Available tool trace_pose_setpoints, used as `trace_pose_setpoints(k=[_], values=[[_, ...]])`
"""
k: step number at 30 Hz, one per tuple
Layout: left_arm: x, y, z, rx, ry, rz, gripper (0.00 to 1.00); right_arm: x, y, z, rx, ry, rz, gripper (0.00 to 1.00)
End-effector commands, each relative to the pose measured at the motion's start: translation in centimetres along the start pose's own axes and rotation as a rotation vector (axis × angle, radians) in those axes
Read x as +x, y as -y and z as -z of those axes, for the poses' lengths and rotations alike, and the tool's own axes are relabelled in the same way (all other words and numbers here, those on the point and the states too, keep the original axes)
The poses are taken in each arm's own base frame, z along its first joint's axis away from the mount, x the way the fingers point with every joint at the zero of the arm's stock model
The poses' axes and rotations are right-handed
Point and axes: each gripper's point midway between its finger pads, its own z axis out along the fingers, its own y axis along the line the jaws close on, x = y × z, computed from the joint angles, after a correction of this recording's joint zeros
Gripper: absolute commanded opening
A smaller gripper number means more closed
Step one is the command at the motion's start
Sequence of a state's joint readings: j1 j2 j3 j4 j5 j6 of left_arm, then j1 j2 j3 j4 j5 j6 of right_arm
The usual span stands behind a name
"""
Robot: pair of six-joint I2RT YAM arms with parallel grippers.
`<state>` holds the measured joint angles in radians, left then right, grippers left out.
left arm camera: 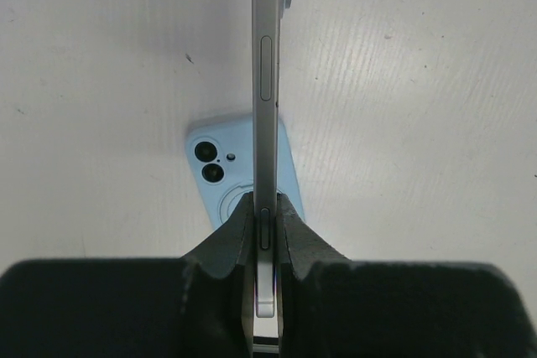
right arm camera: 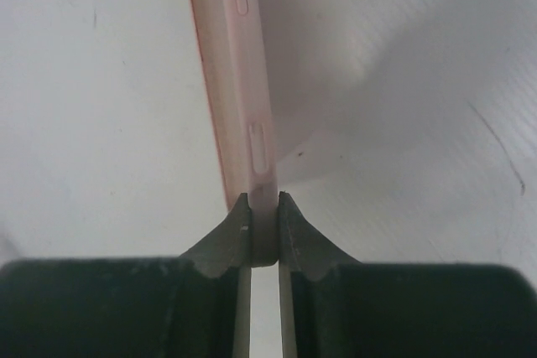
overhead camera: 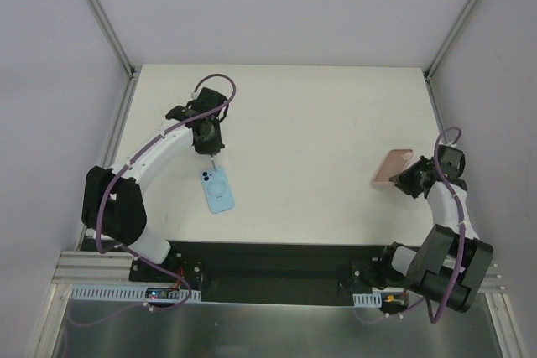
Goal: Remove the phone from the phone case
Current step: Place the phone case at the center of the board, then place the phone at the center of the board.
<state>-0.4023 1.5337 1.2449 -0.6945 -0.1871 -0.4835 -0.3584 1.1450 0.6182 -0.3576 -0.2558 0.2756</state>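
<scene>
Above the blue case (left arm camera: 239, 178) on the table (overhead camera: 319, 123), the left gripper (left arm camera: 265, 200) pinches a bare phone (left arm camera: 266, 64), and the right gripper (right arm camera: 263, 199) pinches a pink case (right arm camera: 231, 56).

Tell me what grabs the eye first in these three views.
A phone stands edge-on, pinched in the left gripper, above a light blue phone case that lies flat on the table, left of centre. Near the table's right edge, the right gripper clamps a pink phone case by its side.
</scene>
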Motion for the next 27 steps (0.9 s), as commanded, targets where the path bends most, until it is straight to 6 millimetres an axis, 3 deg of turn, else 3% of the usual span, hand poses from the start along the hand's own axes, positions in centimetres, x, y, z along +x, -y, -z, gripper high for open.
trace_pose_setpoints(k=[1, 4, 5, 7, 10, 11, 14, 15, 18, 22, 25, 27], values=[[-2.3, -0.7, 0.7, -0.016, 0.051, 0.003, 0.00, -6.3, -2.8, 1.0, -0.125, 0.163, -0.076, 0.01], [-2.4, -1.0, 0.9, -0.013, 0.052, 0.015, 0.00, -9.9, -6.3, 1.4, -0.239, 0.205, -0.053, 0.01], [-2.4, -1.2, 1.0, -0.013, 0.052, 0.013, 0.00, -11.9, -7.7, 1.8, -0.265, 0.227, -0.041, 0.02], [-2.5, -1.6, 1.1, -0.021, 0.056, 0.012, 0.00, -13.6, -8.2, 1.3, -0.259, 0.235, -0.053, 0.01], [-2.5, -3.0, 0.7, -0.078, 0.042, 0.014, 0.00, -16.0, -9.1, -1.2, -0.273, 0.215, -0.085, 0.01], [-2.7, -3.5, 0.7, -0.100, 0.041, 0.016, 0.00, -15.8, -8.5, -3.3, -0.252, 0.171, -0.112, 0.02], [-3.3, -5.4, 0.3, -0.194, 0.040, 0.024, 0.00, -15.2, -7.2, -6.0, -0.179, 0.111, -0.125, 0.35], [-3.4, -5.8, -0.1, -0.212, 0.030, 0.026, 0.00, -14.8, -6.7, -6.4, -0.158, 0.103, -0.125, 0.58], [-3.8, -6.6, -1.0, -0.218, 0.004, 0.066, 0.00, -13.7, -5.7, -6.5, -0.092, 0.095, -0.113, 0.84], [-5.2, -7.8, -2.2, -0.258, -0.003, 0.100, 0.00, -11.8, -4.5, -5.9, -0.004, 0.069, -0.102, 0.89], [-6.0, -9.5, -2.9, -0.349, 0.000, 0.098, 0.00, -10.3, -4.9, -4.3, 0.009, 0.080, -0.068, 0.90], [-6.7, -10.7, -3.5, -0.414, 0.003, 0.092, 0.00, -8.2, -5.7, -3.3, -0.009, 0.077, -0.022, 0.91]])
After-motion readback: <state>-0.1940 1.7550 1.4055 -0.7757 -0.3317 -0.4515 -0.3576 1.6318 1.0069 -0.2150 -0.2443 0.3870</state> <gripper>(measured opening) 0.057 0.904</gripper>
